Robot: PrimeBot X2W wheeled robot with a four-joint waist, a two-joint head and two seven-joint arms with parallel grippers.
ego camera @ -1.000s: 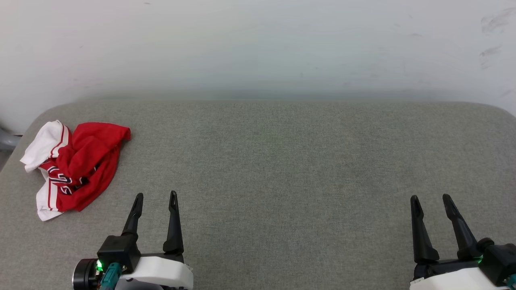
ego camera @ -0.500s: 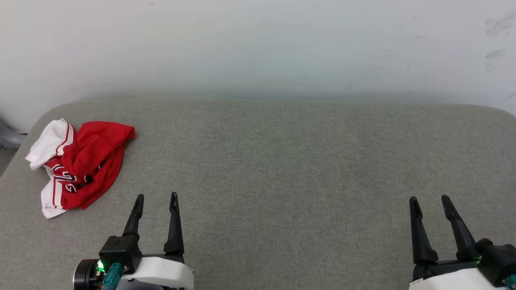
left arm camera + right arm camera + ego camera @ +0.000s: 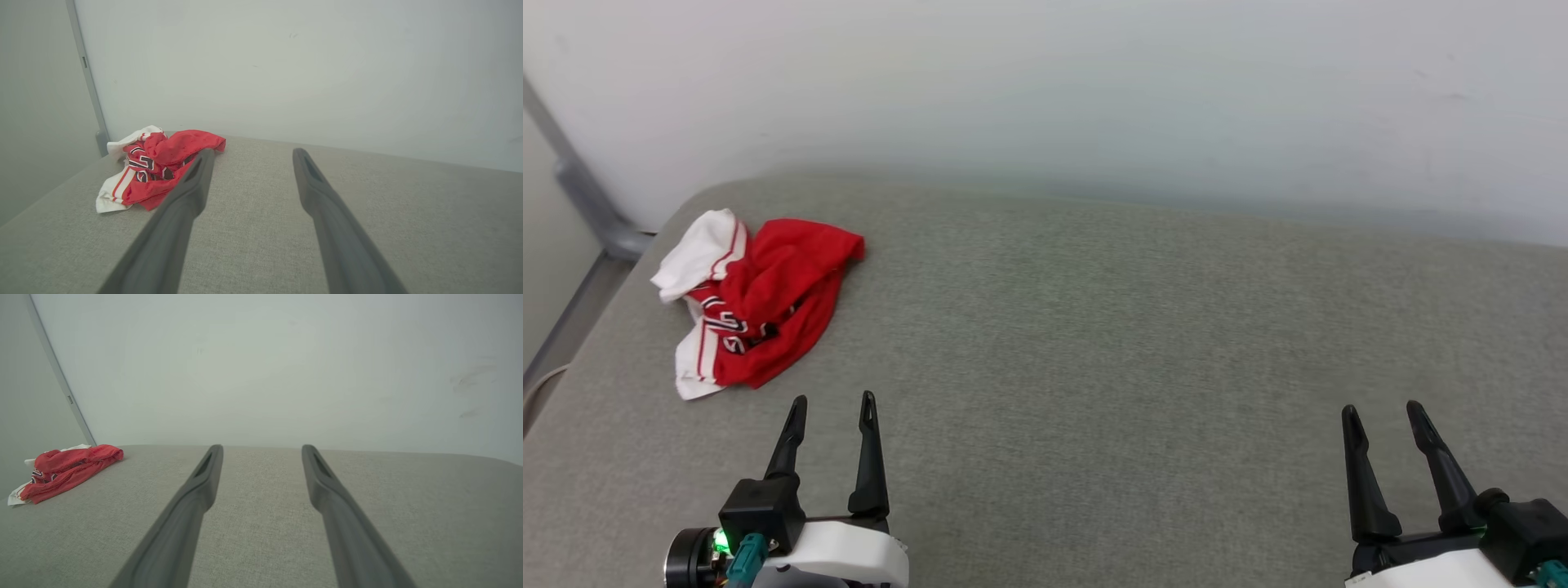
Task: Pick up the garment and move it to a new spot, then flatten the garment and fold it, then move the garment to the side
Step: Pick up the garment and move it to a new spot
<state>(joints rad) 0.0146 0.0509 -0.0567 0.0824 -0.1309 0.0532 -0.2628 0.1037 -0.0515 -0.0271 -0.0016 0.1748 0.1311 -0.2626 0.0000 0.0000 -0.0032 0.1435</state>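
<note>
Look to far left corner of grey padded table (image 3: 1135,343) for crumpled shirt (image 3: 768,302), lying ahead and left of left gripper (image 3: 833,398), well apart, long axis slanting near-left to far-right. Reach with that nearer one, spread and empty; leave right gripper (image 3: 1381,407), likewise spread, by near right corner.

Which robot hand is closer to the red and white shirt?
The left gripper: the crumpled shirt lies just ahead of it, while the right gripper sits far across the grey cushion.
</note>
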